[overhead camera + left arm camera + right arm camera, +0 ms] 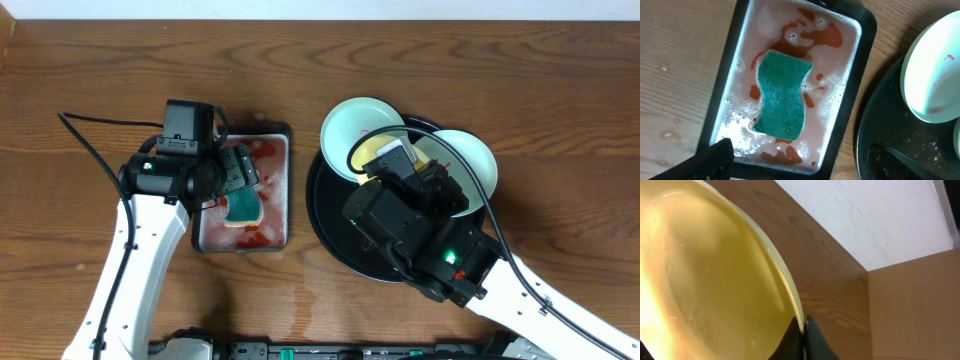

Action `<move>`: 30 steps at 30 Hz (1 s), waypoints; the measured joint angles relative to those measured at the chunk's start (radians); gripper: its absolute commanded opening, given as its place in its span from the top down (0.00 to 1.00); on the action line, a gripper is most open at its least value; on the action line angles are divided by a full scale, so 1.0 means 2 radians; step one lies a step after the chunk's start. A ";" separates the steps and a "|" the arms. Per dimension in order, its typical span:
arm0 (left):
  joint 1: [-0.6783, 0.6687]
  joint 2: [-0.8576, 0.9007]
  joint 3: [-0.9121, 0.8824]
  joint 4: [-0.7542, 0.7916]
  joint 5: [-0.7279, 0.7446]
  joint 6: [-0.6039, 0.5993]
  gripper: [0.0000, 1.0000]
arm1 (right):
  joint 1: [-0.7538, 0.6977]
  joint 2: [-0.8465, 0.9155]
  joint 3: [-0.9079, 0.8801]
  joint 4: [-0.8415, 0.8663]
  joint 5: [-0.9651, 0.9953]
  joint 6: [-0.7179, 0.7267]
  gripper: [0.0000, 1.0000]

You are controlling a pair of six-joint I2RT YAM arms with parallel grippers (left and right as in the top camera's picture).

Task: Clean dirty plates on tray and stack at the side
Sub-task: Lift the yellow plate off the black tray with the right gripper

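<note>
The overhead view looks straight down on the worktop [80, 60] from well above, covering the dish [290, 190] at left and the tray [325, 215] at right. The left wrist view looks down from close over that dish and its sponge [781, 95], sharing the tray's left rim and the pale blue plate [930, 75] with the overhead view. The right wrist view sits against the yellow plate [705, 280], angled up toward the far wall [880, 215].
</note>
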 measured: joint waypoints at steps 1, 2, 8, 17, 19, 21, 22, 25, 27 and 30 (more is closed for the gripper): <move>0.000 0.000 0.000 0.000 0.000 0.000 0.14 | 0.000 0.000 0.000 0.000 0.002 -0.001 0.99; 0.000 0.000 0.000 0.000 0.000 0.000 0.14 | 0.000 0.000 0.000 0.000 0.003 -0.001 0.99; 0.000 0.000 0.000 0.000 0.000 0.000 0.14 | 0.000 0.000 0.000 0.000 0.006 -0.001 0.99; 0.000 0.000 0.000 0.000 0.000 0.000 0.14 | 0.000 0.000 0.000 0.000 0.007 -0.001 0.99; 0.000 0.000 0.000 0.000 0.000 0.000 0.14 | 0.000 0.000 0.000 0.000 0.007 0.002 0.99; 0.000 0.000 0.000 0.000 0.000 0.000 0.14 | -0.002 0.000 0.000 0.000 0.004 0.016 0.99; 0.000 0.000 0.000 0.000 0.000 0.000 0.14 | -0.006 0.000 0.000 0.000 -0.004 0.032 0.99; 0.000 0.000 0.000 0.000 0.000 0.000 0.14 | -0.037 0.000 0.000 0.000 -0.057 0.063 0.99; 0.000 0.000 0.000 0.000 0.000 0.000 0.14 | -0.069 0.003 0.000 -0.005 -0.097 0.081 0.99; 0.000 0.000 0.000 0.000 0.000 0.000 0.14 | -0.130 0.013 0.001 -0.008 -0.170 0.107 0.99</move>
